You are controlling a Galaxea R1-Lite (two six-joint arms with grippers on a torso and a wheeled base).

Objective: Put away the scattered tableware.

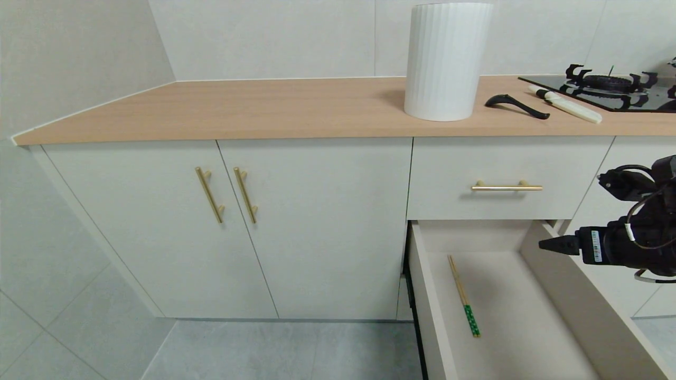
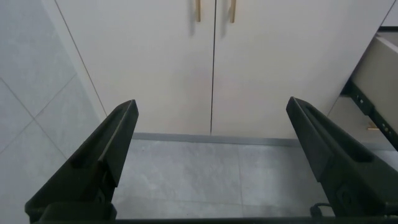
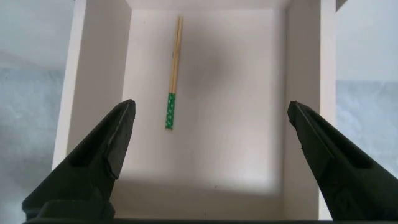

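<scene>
Over on the left, the left gripper (image 2: pixel 211 107) hangs low in front of the pale double cabinet doors with gold bar handles (image 1: pixel 222 227). Its fingers are spread wide with nothing between them.

Moving right along the light wooden countertop (image 1: pixel 264 108), you get a tall white ribbed cylinder (image 1: pixel 446 60), then a black curved utensil (image 1: pixel 515 104) lying flat. Just beside that is a cream-white knife-like piece (image 1: pixel 567 105), near the stove edge.

Below them the pulled-out lower white drawer (image 1: pixel 425 301) holds a pair of bamboo chopsticks with green patterned ends (image 1: pixel 463 303), lying flat on its floor toward the drawer's left wall. The right gripper (image 3: pixel 211 107) sits above the drawer, fingers apart and empty.

So my read: the chopsticks are sorted and we're between items. Next up is probably the black utensil or the cream piece. That means lifting the right arm clear of the drawer, getting it over the counter edge, and pinching low, since both lie flat.
</scene>
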